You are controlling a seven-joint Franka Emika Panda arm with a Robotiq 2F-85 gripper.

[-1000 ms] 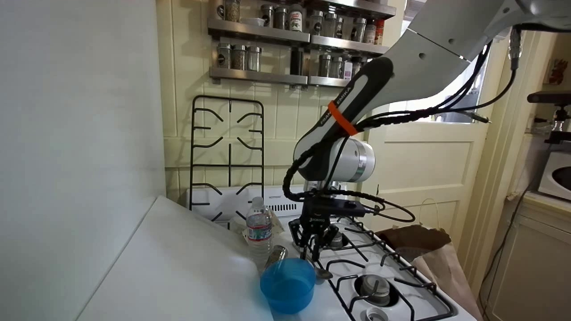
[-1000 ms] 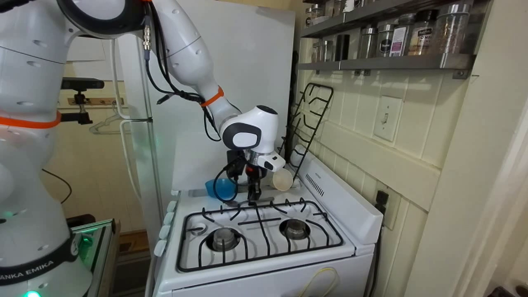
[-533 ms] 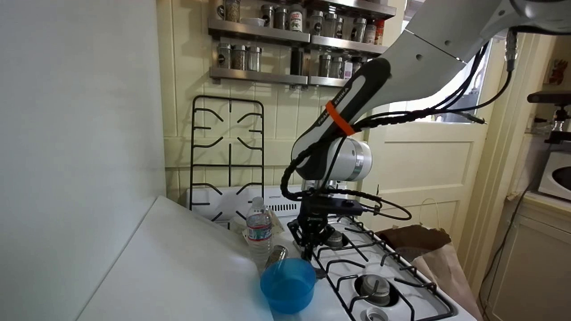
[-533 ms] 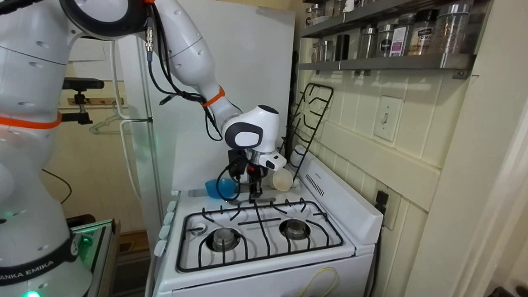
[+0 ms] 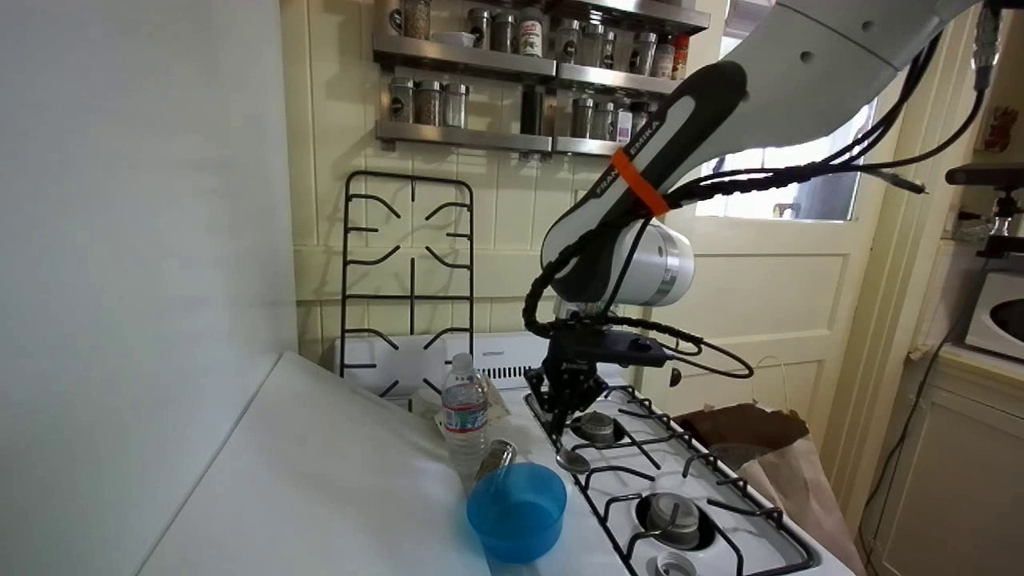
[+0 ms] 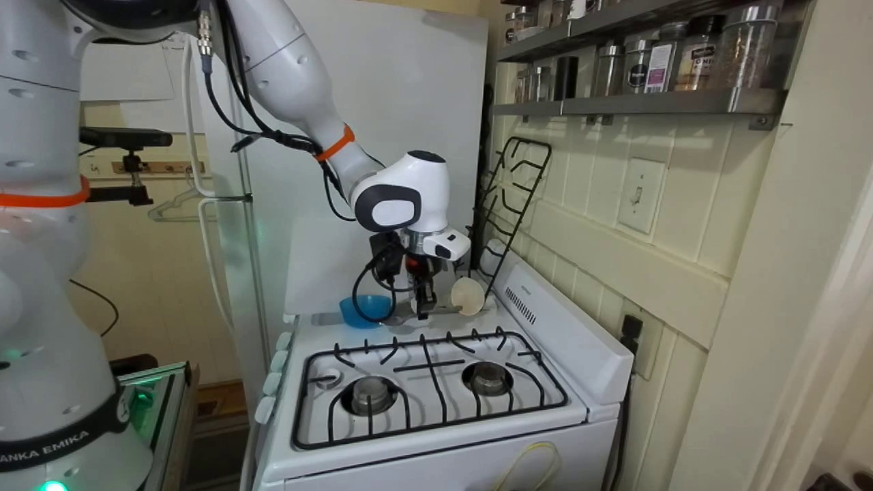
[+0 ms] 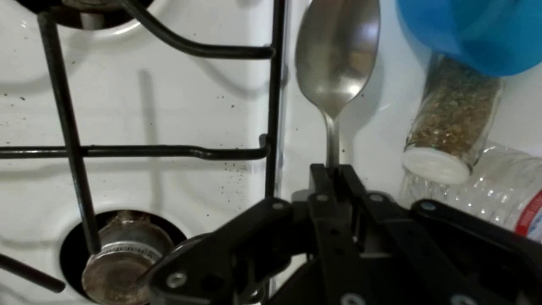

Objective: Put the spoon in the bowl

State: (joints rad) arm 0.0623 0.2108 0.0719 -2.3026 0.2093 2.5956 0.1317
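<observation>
Black two-fingered gripper point(image 7: 332, 169): fingers drawn nearly together, pinching the thin handle of the shiny silver metal spoon point(image 7: 337, 55). Nothing else was seen between them. The spoon was outside the small round bright blue plastic-looking bowl point(image 5: 516, 512). In the wrist view the spoon's head cast a shadow set off to one side on the white stove top point(image 7: 302, 146), so it was judged to be lifted clear.

Relation of interest: in the wrist view the spoon's long axis ran straight out from the fingertips, head foremost and hollow toward the camera, roughly parallel to the outer bar of the black metal grate point(image 7: 275, 106). The bowl lay to the right of that line, about abreast of the head, with a strip of white showing between. The spoon thus pointed past the bowl, not at it.

Judgement: the next move called for a sideways shift, rightward in the wrist view, perhaps with a slight wrist turn, then lowering. Head height against the rim could not be read. Possible trouble: the clear glass jar point(image 7: 451, 114) of brownish flakes, partly covered by the bowl in that view; whether they touched was unclear.
</observation>
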